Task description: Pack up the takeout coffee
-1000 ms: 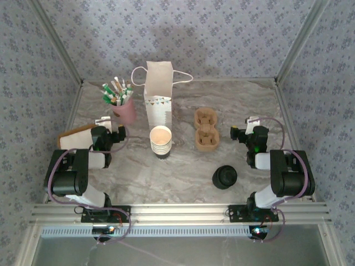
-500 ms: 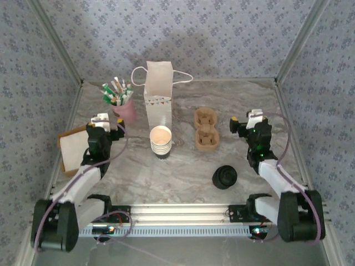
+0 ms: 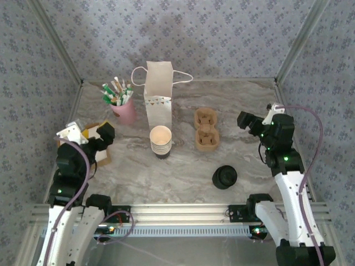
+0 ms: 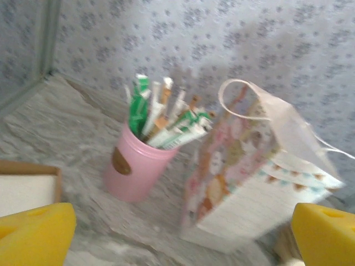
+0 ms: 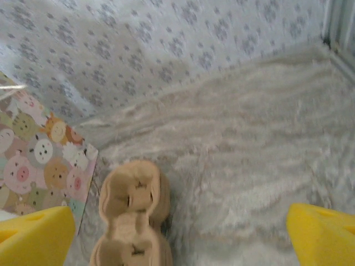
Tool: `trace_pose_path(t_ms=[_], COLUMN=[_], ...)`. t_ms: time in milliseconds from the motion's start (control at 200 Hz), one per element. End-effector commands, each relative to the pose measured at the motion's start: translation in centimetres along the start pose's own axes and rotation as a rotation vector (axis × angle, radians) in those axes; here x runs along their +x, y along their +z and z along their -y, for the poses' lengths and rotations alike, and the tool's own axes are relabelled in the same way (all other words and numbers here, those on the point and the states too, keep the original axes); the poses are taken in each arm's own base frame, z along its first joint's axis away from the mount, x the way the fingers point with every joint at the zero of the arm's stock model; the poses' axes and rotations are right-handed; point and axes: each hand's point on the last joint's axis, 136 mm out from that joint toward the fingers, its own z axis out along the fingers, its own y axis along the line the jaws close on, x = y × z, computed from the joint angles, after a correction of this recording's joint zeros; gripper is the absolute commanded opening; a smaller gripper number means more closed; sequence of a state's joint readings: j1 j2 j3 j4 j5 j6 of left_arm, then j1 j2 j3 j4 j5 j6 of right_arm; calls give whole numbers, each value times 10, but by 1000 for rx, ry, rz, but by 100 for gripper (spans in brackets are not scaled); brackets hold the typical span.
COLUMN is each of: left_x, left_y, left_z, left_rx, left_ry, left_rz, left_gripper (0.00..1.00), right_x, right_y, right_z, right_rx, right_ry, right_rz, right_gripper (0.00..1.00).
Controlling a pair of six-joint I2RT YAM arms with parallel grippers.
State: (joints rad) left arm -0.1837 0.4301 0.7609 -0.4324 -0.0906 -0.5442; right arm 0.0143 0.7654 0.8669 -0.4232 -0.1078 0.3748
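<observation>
The top cup [image 3: 161, 135] on the stack [image 3: 161, 152] stands upright, right of the left gripper [image 3: 101, 137], the nearer one. Both grippers gape wide and empty (lids [image 3: 224, 177] lie nearer the right gripper [image 3: 250, 125]).

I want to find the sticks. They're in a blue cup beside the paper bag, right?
Not blue: the cup is pink. The left wrist view shows it holding the sticks, beside the paper bag.
</observation>
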Motion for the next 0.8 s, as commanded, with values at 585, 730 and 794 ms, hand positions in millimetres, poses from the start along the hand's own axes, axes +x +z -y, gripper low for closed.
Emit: trace_pose_path(t_ms=[585, 730, 794], left_x=[138, 148, 152], left_y=[21, 23, 23], left_z=[23, 30, 36], left_rx=[220, 261, 308], left_ry=[-482, -506, -520], left_rz=[-563, -632, -661], left_gripper=[90, 73, 72], right_x=[78, 95, 102], right_y=[27, 26, 26], right_z=[-155, -187, -200], right_rx=[-249, -225, -217], right_ry=[-226, -363, -417], right_rz=[-527, -601, -625], right_gripper=[62, 58, 55])
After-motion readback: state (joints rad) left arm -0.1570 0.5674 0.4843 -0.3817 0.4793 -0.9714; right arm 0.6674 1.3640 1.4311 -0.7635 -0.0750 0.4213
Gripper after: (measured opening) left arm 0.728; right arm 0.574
